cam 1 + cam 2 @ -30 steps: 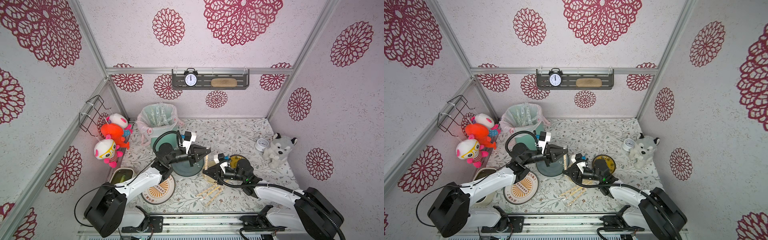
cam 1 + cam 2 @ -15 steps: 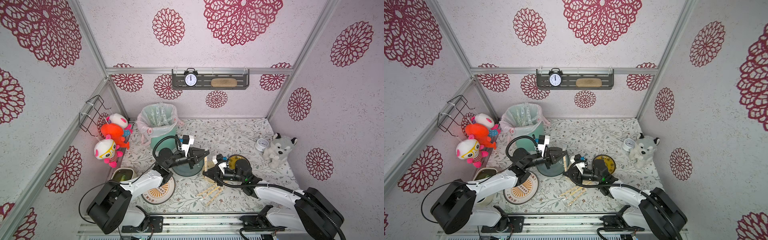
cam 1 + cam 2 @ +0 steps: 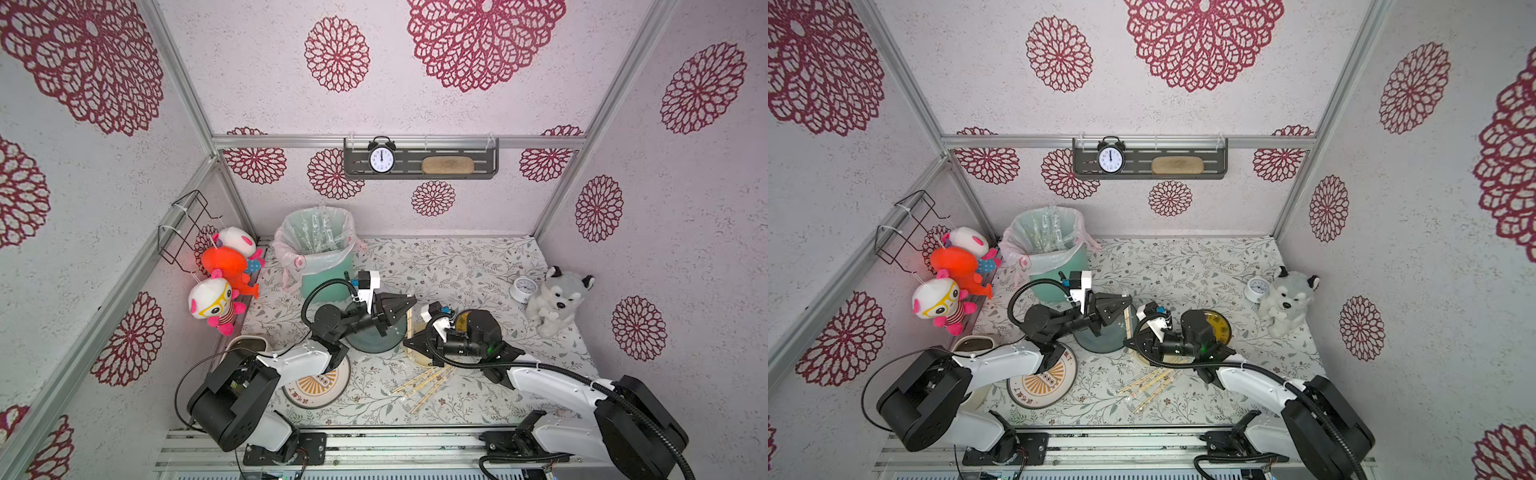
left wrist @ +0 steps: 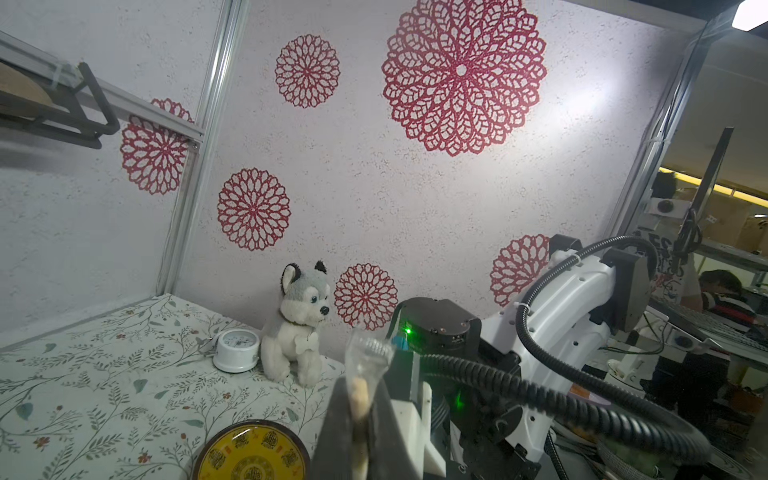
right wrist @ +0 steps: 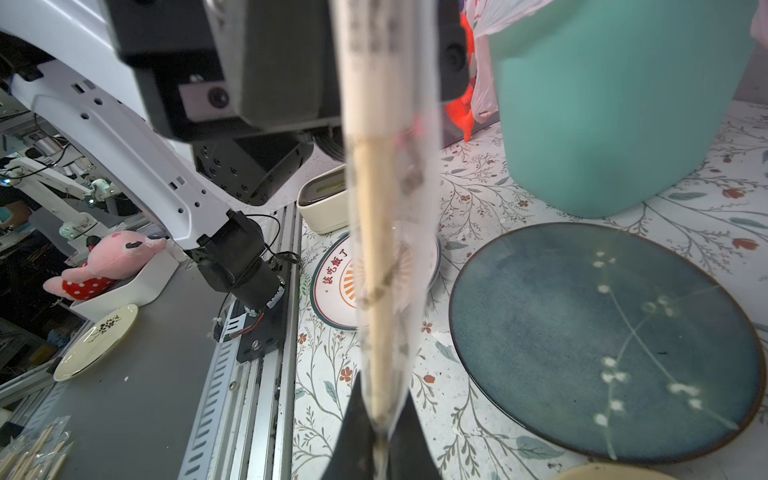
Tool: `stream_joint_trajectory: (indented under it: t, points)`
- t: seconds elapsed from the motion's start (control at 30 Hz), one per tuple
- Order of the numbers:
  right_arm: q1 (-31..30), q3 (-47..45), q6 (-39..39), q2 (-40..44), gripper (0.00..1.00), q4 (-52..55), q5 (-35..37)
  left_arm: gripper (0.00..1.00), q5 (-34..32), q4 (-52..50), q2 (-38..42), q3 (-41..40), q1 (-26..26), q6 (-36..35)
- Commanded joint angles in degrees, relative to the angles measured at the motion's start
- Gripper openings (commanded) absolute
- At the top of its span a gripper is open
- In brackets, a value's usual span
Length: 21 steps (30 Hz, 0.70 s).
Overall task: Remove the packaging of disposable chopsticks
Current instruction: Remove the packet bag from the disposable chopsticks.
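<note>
- The right claw has stayed clamped over the last second, while the left has closed from slightly open. The left gripper (image 3: pixel 409 300) pinches one end of a wrapped pair of chopsticks (image 5: pixel 372 270) and the right gripper (image 3: pixel 411 347) pinches the other, jaws all but closed on it.
- In both top views the pair hangs in the air between them, just beside the rim of the dark blue plate (image 3: pixel 368 344).
- Little has changed: the left wrist has sunk slightly and its tip has edged to the left, while the right gripper has hardly stirred.
- In the left wrist view a tan stick end sits between the fingers, and a crumpled tip of the clear plastic sleeve (image 4: pixel 368 347) pokes beyond them. In the right wrist view the sleeve covers the sticks along all that shows.
- We judge that the stripping has not really begun. The packaging is still on, and a firmer pull apart, or a fresh grip on plastic alone, seems needed.
- What look like spent sleeves (image 3: pixel 318 232) lie in the lined teal bin (image 3: pixel 324 286), and more chopsticks (image 3: pixel 424 382) wait near the table's front edge.
</note>
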<state>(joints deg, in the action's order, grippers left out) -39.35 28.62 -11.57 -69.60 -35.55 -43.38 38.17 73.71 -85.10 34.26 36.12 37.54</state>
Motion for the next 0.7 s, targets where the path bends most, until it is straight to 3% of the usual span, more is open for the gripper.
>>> stream_joint_trajectory:
  t: [0.0, 0.2, 0.5, 0.67]
  points:
    - [0.2, 7.6, 2.8, 5.5, 0.00, -12.2, -1.2, 0.00, 6.5, -9.5, -3.5, -3.3, 2.2, -0.5]
    - [0.2, 8.1, 3.8, 8.8, 0.00, -10.0, -1.2, 0.00, 1.7, -24.9, 0.5, -2.7, 3.8, -8.6]
    - [0.2, 9.5, 4.8, 12.1, 0.00, -6.8, -1.7, 0.06, 2.2, -25.6, -2.5, -3.3, 7.0, -9.8]
    - [0.2, 10.5, 6.2, 14.9, 0.00, -3.8, -0.8, 0.08, 1.6, -25.9, -0.3, -6.3, 6.1, -10.3]
